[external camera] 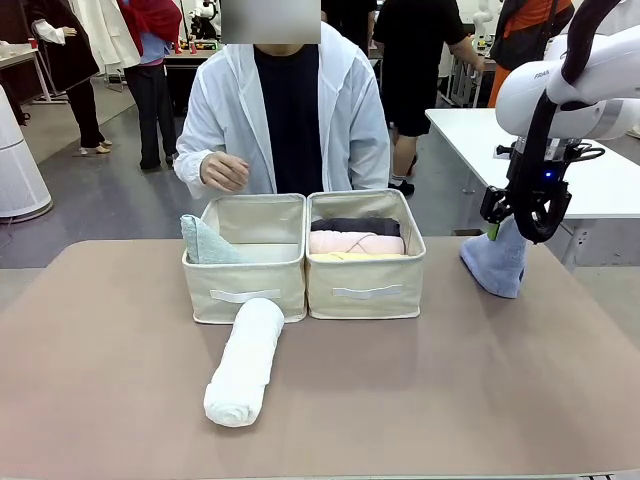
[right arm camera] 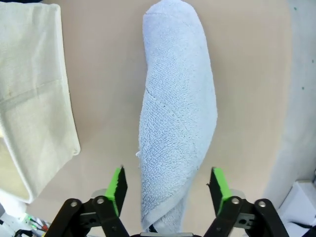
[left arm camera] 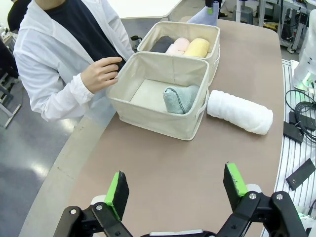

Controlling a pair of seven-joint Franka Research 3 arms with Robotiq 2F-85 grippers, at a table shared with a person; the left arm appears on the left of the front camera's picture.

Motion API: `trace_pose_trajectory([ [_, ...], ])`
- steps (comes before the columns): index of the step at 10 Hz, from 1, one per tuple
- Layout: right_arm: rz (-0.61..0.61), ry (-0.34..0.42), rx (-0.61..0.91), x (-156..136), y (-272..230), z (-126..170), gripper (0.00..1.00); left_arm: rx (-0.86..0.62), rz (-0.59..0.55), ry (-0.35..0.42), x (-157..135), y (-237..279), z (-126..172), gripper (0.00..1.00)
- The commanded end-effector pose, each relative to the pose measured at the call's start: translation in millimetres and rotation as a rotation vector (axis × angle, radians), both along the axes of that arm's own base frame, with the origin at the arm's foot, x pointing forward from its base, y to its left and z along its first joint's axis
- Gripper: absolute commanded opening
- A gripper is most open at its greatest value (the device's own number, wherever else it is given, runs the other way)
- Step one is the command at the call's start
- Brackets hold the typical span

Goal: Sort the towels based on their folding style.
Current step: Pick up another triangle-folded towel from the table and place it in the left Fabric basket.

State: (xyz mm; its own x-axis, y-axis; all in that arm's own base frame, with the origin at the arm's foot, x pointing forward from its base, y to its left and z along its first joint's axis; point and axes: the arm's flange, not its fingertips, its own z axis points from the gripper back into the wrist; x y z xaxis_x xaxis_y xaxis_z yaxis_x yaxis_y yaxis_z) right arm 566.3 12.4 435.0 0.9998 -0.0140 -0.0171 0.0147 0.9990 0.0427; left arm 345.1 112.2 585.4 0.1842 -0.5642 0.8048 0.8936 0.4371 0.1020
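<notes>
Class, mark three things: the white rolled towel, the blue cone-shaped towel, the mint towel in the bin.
white rolled towel [external camera: 243, 365]: front view, middle of the roll.
blue cone-shaped towel [right arm camera: 177, 123]: right wrist view, middle of its side.
mint towel [left arm camera: 180, 98]: left wrist view, upper face.

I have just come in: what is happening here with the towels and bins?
Towels are being sorted into two bins by fold. The right gripper, open, straddles the blue cone towel on the table without gripping it. The left bin holds a mint cone; the right bin holds a dark grey roll, a pink roll and a yellow roll. A white roll lies on the table before the left bin. The left gripper hangs open. A person's hand is by the left bin.
</notes>
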Motion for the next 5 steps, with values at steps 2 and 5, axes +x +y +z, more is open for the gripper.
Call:
trace_pose_trajectory([
  [2,0.031,0.024,0.009,5.7,-3.4,2.2,0.0,-0.008,-0.006,-0.004,-0.4,-0.9,-0.8,1.0],
  [5,0.032,0.035,0.009,4.7,-4.7,-0.2,0.02,-0.008,-0.006,-0.004,-0.4,-0.9,-0.8,1.0],
])
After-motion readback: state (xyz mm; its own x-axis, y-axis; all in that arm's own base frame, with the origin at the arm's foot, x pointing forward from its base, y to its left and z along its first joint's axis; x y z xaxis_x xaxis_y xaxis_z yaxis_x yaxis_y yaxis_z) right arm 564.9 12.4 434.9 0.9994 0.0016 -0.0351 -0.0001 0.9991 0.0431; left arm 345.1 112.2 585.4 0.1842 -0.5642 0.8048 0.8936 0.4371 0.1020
